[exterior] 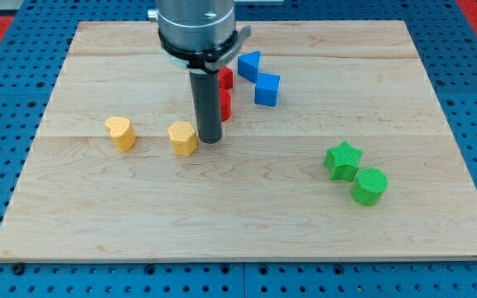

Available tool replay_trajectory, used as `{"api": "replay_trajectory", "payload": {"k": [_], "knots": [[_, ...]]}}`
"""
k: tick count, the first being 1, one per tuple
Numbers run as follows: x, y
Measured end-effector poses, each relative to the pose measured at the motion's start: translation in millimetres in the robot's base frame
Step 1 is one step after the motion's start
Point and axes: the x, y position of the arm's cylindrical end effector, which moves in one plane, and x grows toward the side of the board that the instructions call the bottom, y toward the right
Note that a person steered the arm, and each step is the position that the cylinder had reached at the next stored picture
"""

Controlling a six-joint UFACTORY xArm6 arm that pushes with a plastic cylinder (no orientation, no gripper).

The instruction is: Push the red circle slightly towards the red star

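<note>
No fingers on this rig, so no spread or pinch state to report: arm ends in a straight dark rod, my tip [209, 140] down on the wooden board [247, 223], left of centre.

Relative to the tip:
- yellow block [184, 137] just to the view's left, touching or nearly touching the rod; exact contact can't be told. Shape a hexagon.
- 2nd yellow block [121, 132] farther to the view's left, well apart, heart-like shape.
- 2 red blocks behind the rod, toward the view's top-right, both partly hidden by it: lower red block [225, 106] just beside the rod, upper red block [226, 79] right above it. Which is the circle and which the star can't be told; the 2 look touching or nearly so.
- blue cube [267, 89] to the top-right, near the reds.
- blue triangle-like block [249, 64] above and left of the cube, close to the upper red.
- green star [343, 160] far to the view's right, slightly lower.
- green cylinder [369, 185] touching or just beside the star, lower right of it.
</note>
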Motion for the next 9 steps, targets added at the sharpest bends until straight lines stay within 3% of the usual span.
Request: {"api": "replay_trajectory", "payload": {"k": [5, 9], "knots": [[-37.2, 29.7], [-43.8, 15.9]]}}
